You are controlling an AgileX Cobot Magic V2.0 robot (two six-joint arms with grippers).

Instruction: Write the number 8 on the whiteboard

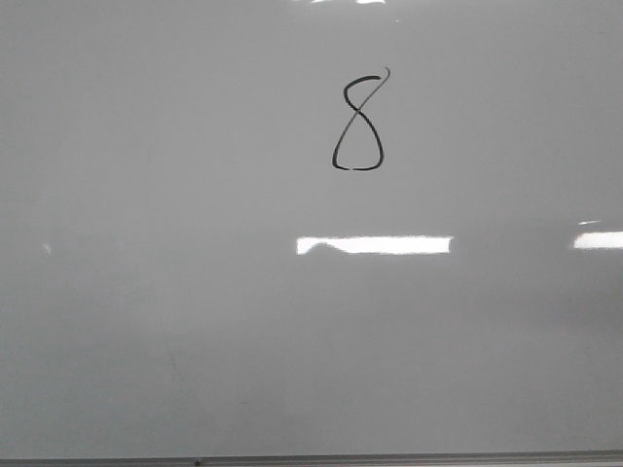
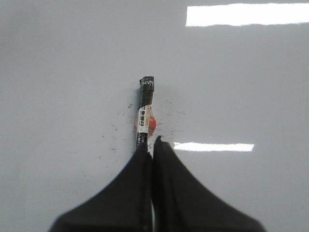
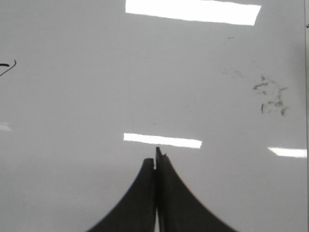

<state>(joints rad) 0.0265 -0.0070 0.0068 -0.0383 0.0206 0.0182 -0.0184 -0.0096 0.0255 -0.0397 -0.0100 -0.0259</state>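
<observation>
The number 8 (image 1: 358,122) is drawn in thin black marker on the upper middle of the whiteboard (image 1: 146,292), which fills the front view. Neither gripper shows in that view. In the left wrist view my left gripper (image 2: 152,144) is shut, its jaws pressed together. A black marker with a white label (image 2: 145,113) lies on the board just past the fingertips, its near end hidden behind one finger. In the right wrist view my right gripper (image 3: 154,162) is shut and empty over bare board. A stroke of the 8 (image 3: 8,66) shows at that view's edge.
The board's thin metal bottom edge (image 1: 311,459) runs along the front. Bright rectangular light reflections (image 1: 375,244) lie below the figure. Small black specks (image 2: 116,128) surround the marker. A dark ink smudge (image 3: 270,96) marks the board near its edge in the right wrist view.
</observation>
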